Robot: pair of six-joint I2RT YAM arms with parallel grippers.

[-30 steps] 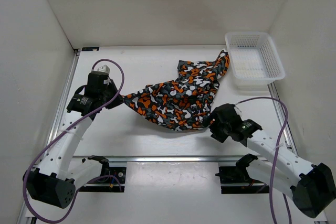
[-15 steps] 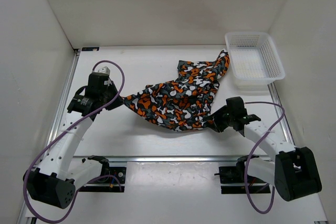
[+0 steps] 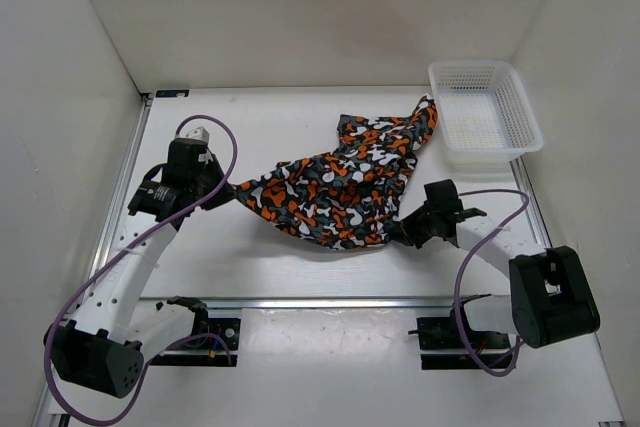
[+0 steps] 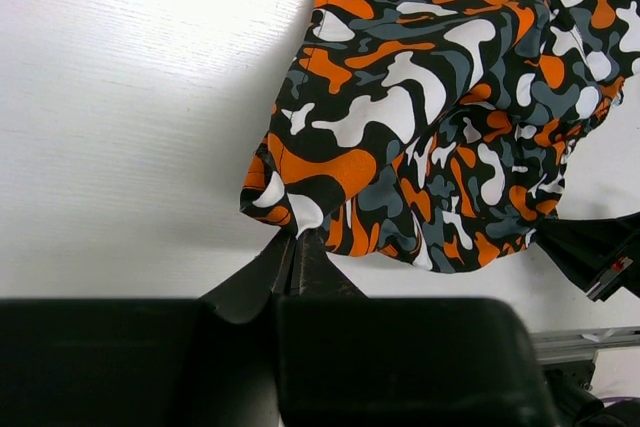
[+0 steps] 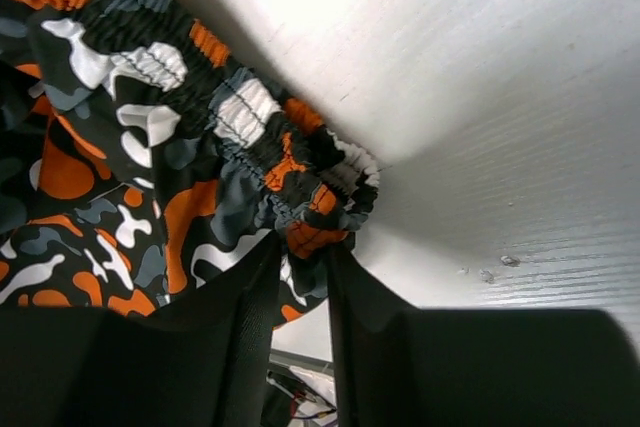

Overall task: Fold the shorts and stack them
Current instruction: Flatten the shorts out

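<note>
Shorts (image 3: 340, 187) are clamped at both ends, long axis along near edge: left gripper (image 3: 231, 187) on corner (image 4: 285, 202), right gripper (image 3: 399, 232) on waistband (image 5: 250, 117).

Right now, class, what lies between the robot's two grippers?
The shorts span the whole stretch: the left gripper pinches one corner, the right gripper the elastic waistband. The top external view shows it.

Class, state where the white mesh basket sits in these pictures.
Top external view: the white mesh basket sits at the far right corner of the table, close beside the upper tip of the shorts.
</note>
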